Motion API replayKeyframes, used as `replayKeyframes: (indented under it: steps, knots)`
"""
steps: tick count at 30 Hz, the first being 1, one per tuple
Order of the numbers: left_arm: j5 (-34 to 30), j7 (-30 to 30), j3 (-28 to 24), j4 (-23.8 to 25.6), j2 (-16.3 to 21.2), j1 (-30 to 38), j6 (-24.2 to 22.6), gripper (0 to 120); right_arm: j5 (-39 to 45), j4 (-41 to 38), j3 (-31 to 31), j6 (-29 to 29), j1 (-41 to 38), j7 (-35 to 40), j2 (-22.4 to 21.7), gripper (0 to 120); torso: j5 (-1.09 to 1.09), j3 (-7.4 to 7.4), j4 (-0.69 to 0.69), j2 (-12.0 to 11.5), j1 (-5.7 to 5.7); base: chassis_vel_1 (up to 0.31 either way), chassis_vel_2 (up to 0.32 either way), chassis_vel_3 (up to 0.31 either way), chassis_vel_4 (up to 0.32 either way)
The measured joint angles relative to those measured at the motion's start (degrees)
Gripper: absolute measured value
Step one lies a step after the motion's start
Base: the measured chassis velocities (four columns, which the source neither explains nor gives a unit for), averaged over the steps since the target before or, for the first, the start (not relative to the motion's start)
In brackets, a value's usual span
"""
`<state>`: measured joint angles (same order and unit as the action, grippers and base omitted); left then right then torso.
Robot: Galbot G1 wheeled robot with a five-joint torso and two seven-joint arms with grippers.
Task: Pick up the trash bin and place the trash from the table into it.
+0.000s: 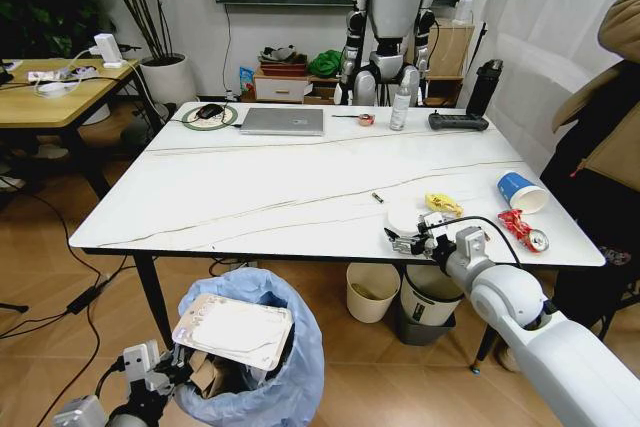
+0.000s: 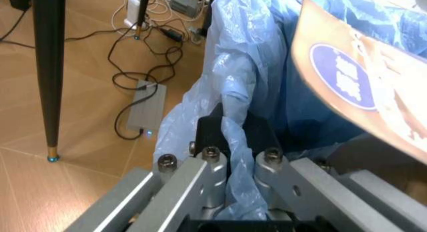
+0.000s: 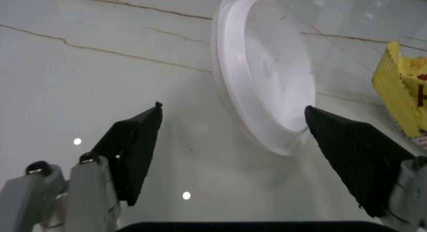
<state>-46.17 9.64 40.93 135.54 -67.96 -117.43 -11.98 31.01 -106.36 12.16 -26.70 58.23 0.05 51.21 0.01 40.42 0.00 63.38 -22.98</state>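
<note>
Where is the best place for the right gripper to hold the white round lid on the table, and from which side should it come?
Probably by its rim. The white lid lies flat on the table, so it offers little height to pinch. The right gripper, open and low at the lid's near edge, could slide one finger under the raised rim from that side and clamp it, perhaps tilting slightly.

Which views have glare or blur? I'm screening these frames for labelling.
Right wrist view: small ceiling-light glints on the glossy table, and the white lid looks soft. Left wrist view: the cardboard piece close to the lens is blurred. Head view: even lighting, sharp.
</note>
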Motion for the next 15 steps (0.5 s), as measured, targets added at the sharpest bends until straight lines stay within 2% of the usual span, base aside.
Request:
replayKeyframes:
  steps: [11, 15]
  knots:
    - [-0.4, 0.0, 0.1, -0.2, 0.1, 0.2, 0.0, 0, -0.4, 1.3, -0.6, 0.6, -0.4, 0.0, 0.3, 35, -0.03, -0.01, 0.00, 0.0, 0.00, 0.000, 0.000, 0.000, 0.000]
    - [-0.6, 0.0, 0.1, -0.2, 0.1, 0.3, 0.0, 0, -0.4, 1.3, -0.7, 0.6, -0.4, 0.1, 0.3, 26, -0.02, -0.01, 0.00, 0.0, 0.01, 0.000, 0.000, 0.000, 0.000]
